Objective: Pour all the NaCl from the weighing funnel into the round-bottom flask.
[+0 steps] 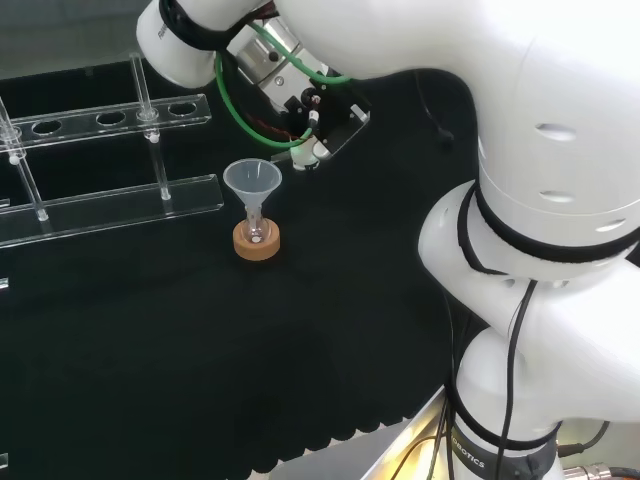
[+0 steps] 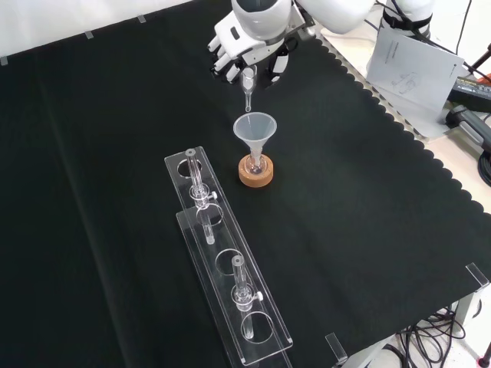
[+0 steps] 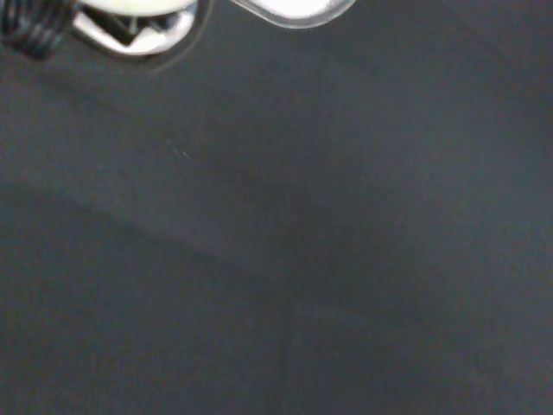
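Hand (image 2: 249, 47), top centre of the front view, grips the weighing funnel (image 2: 248, 86) nearly level, spout toward the funnel (image 2: 255, 130) in the flask (image 2: 255, 165); can't tell whether the pour has begun or how much it holds.

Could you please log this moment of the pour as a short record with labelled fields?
hand: the hand is curled round the weighing funnel, spout pointing toward the plastic funnel
target: plastic funnel seated in the round-bottom flask
stand: cork ring under the flask
alignment: in the front view the spout tip is beside the funnel's rim, not touching it
NaCl flow: cannot tell
other ware: clear rack with small glass pieces, in front of the flask in the front view
surface: black cloth
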